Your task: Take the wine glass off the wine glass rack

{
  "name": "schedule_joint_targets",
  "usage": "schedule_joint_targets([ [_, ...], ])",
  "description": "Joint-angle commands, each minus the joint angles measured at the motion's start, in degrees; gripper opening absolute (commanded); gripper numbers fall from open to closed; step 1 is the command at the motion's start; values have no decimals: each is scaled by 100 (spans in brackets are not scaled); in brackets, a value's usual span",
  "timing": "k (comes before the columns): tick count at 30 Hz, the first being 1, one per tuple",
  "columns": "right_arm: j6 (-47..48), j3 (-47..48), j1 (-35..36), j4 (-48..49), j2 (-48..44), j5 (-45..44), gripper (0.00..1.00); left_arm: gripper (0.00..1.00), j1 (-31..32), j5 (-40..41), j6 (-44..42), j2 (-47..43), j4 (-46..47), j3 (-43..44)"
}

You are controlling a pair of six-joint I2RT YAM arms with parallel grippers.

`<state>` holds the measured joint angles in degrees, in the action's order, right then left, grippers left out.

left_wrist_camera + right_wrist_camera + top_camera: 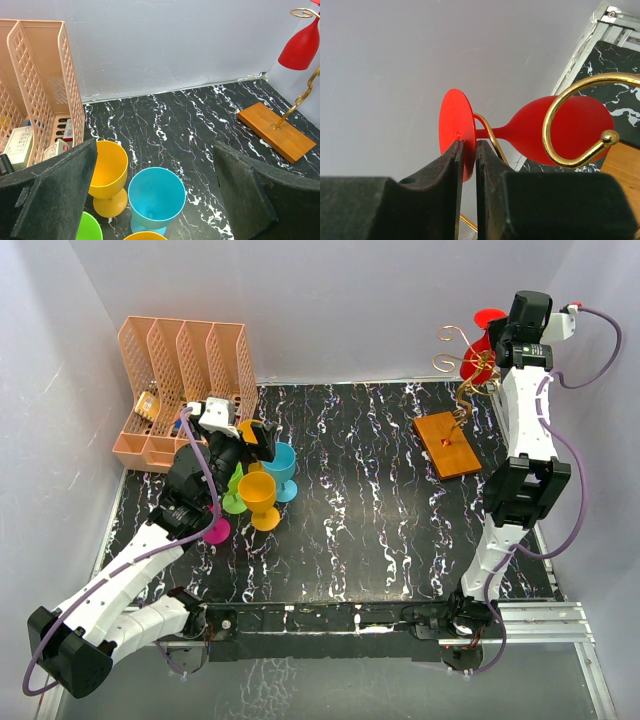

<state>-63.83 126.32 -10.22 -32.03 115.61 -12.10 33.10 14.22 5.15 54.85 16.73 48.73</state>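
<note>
The red wine glass (570,127) hangs upside down on the wine glass rack, its stem in a gold wire arm (609,136). My right gripper (468,145) is shut on the rim of the glass's round foot, one pad on each face. From above, the right gripper (497,338) is up at the rack's curled top (462,395), above the orange-brown base (450,443); the glass (488,318) shows beside it. My left gripper (262,440) stands open and empty over a group of cups. In the left wrist view the glass (302,45) hangs far right above the rack base (275,131).
Beneath the left gripper (155,145) stand a teal cup (156,195), an orange cup (107,165) and a green cup (89,227). A magenta cup (213,530) is by the left arm. A peach file organizer (180,370) fills the back left corner. Walls close the table's sides.
</note>
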Motion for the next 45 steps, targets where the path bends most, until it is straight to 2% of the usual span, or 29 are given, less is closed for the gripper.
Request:
schedule_joint_targets([
  [1, 186, 394, 32, 376, -38, -205, 8, 97, -26, 61, 21, -186, 208, -2],
  [13, 494, 518, 47, 495, -77, -297, 8, 97, -28, 53, 21, -220, 208, 12],
  [21, 184, 211, 43, 1028, -255, 188, 8, 97, -30, 54, 22, -227, 199, 11],
  [38, 69, -744, -3, 1064, -1058, -25, 8, 97, -31, 37, 39, -242, 186, 23],
  [41, 15, -920, -7, 1064, -1184, 122, 8, 97, -30, 32, 39, -244, 181, 25],
  [45, -133, -1342, -7, 1346, -1377, 733, 8, 97, -26, 22, 47, -240, 182, 31],
])
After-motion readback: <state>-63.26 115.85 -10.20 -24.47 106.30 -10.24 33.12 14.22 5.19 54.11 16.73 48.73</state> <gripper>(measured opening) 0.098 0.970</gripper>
